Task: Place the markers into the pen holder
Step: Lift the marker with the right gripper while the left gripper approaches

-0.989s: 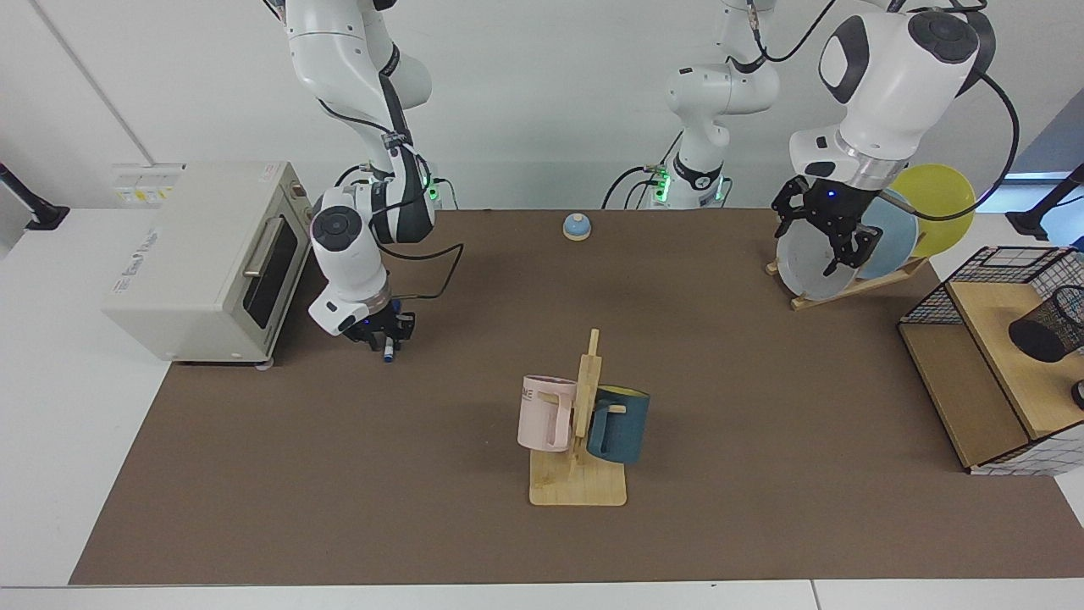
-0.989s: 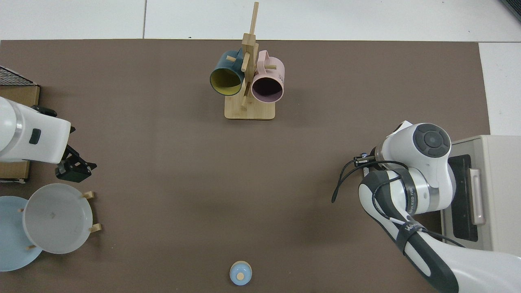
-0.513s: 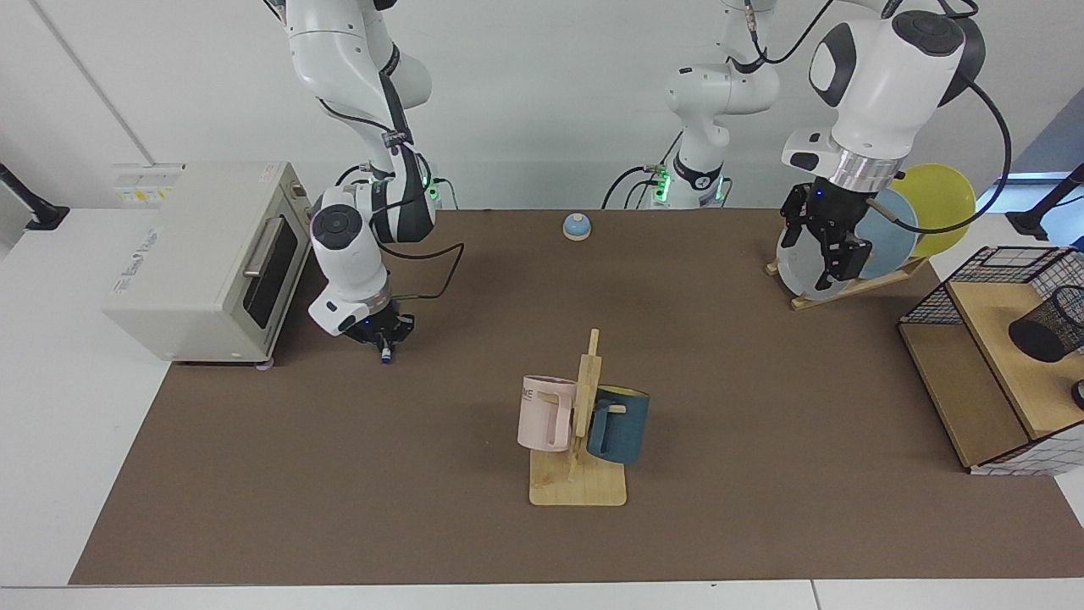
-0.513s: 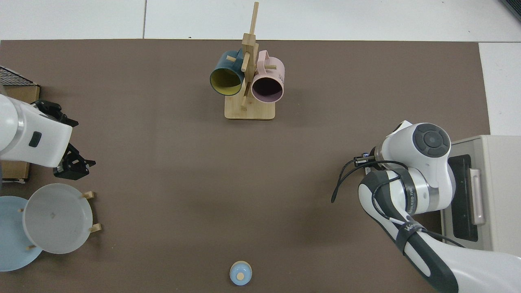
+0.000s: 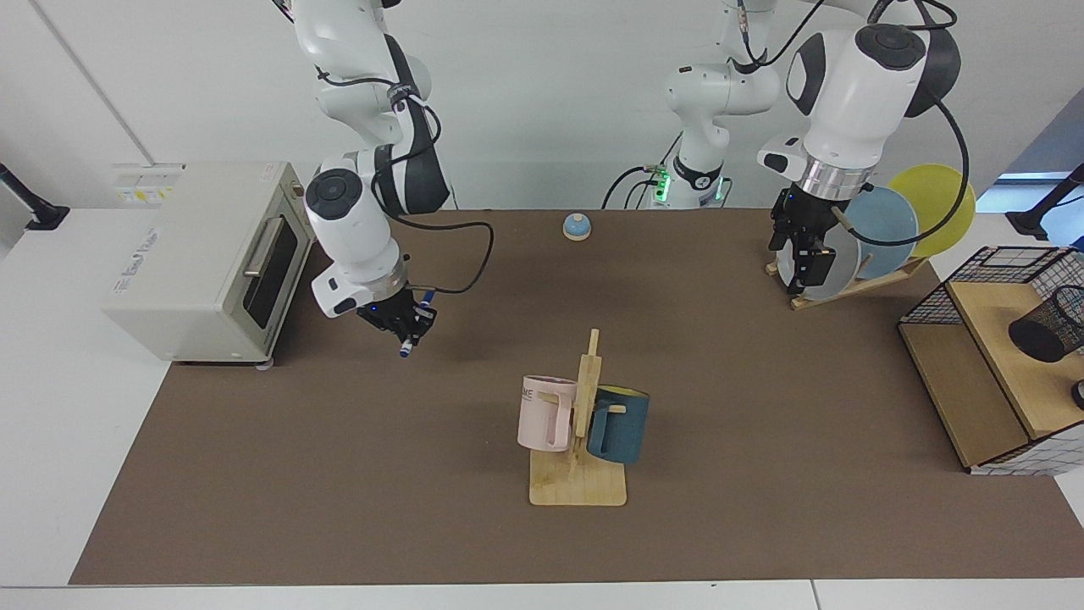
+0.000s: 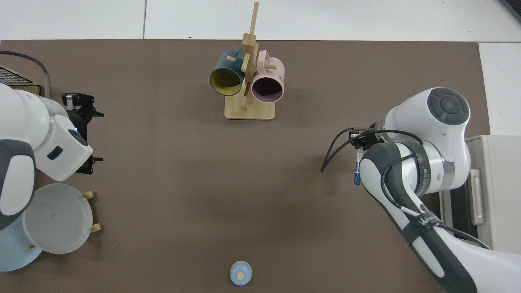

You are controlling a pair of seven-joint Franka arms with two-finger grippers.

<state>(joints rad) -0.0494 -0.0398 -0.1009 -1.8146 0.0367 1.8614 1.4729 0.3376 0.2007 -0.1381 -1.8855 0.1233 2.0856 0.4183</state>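
Right gripper (image 5: 405, 325) clamps the slim white-barrelled, blue-capped marker (image 5: 408, 346) above the brown mat (image 5: 339, 474)
Left gripper (image 5: 806, 254) hangs before the plates, fingers unclear; black wire-mesh pen holder (image 5: 1048, 325) lies tilted on the wooden shelf (image 5: 1008, 373).

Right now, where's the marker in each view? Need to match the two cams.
Facing view: the marker is at left-centre, held in the right gripper above the mat, beside the toaster oven.
Top view: the marker is at right-centre, partly under the same arm, near the toaster oven.
Shared landmark: the mug rack, mid-table in both.
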